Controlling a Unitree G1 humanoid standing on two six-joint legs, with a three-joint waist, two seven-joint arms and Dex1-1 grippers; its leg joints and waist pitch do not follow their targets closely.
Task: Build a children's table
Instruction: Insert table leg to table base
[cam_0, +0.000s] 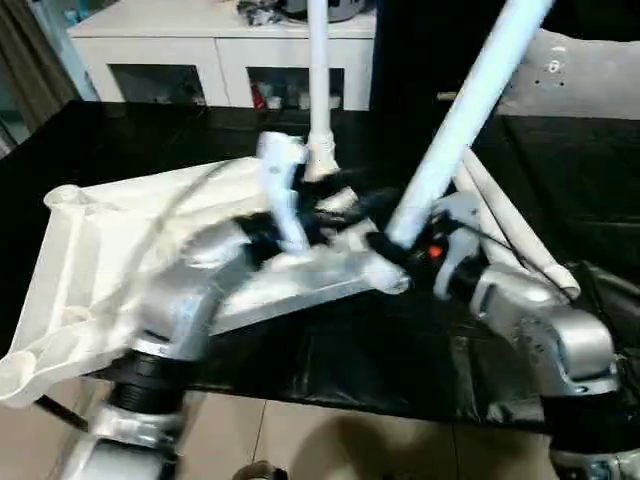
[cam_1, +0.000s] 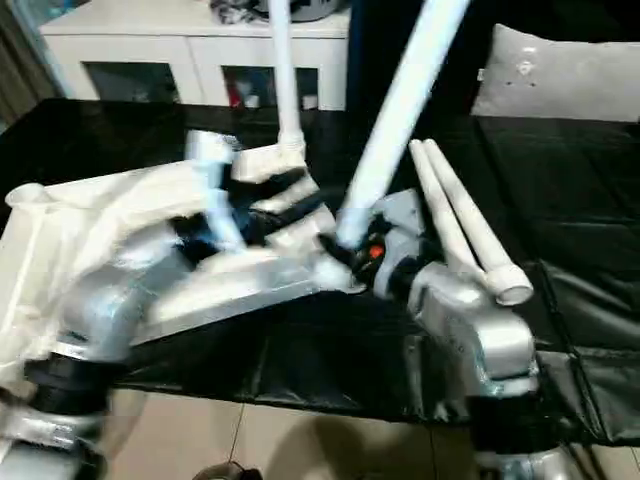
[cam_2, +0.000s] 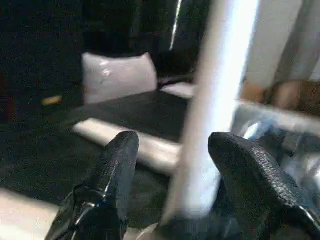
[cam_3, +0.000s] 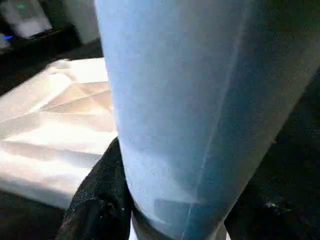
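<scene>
R arm's fingers (cam_0: 392, 243) grip tilted leg (cam_0: 470, 105); L arm's fingers (cam_2: 165, 200) apart, beside it.

- The left pincer (cam_0: 300, 215) is smeared by motion blur, its fingers indistinct.
- The tilted leg (cam_0: 462, 120) and the upright leg (cam_0: 319, 80) both run off the top edge.
- The tabletop (cam_0: 90, 260) is partly covered by the left forearm.

Table legs (cam_0: 470, 105) smooth white plastic; work surface (cam_0: 560, 180) glossy black sheeting; forearms (cam_0: 545, 330) silver metal.
</scene>
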